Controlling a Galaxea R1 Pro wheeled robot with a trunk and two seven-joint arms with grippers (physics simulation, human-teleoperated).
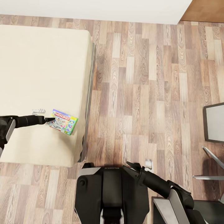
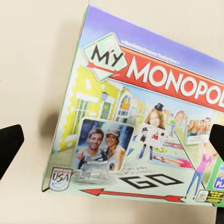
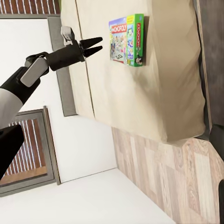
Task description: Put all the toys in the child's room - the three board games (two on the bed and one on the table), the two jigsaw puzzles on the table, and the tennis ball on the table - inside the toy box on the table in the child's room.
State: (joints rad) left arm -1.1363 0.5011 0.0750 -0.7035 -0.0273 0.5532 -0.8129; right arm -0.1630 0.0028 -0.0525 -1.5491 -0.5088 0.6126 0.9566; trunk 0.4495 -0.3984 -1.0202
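Observation:
The purple-green Monopoly board game (image 1: 64, 121) lies flat on the cream bed (image 1: 40, 68), close to the bed's near right corner. My left gripper (image 1: 49, 120) reaches over the mattress and is open at the box's left edge. In the left wrist view the board game (image 2: 140, 126) lies under the camera, with one dark fingertip (image 2: 9, 144) off its left side and the other over it. From the right wrist view I see the left gripper (image 3: 94, 46) just short of the board game (image 3: 127, 39). My right gripper (image 1: 134, 166) hangs open over the floor near my trunk, holding nothing.
A thin grey frame edge (image 1: 90, 93) runs along the bed's right side. Wood-plank floor (image 1: 146, 93) stretches to the right. A grey-topped piece of furniture (image 1: 214, 123) and a grey metal frame (image 1: 208, 169) stand at the right edge. A white wall (image 1: 93, 9) closes the back.

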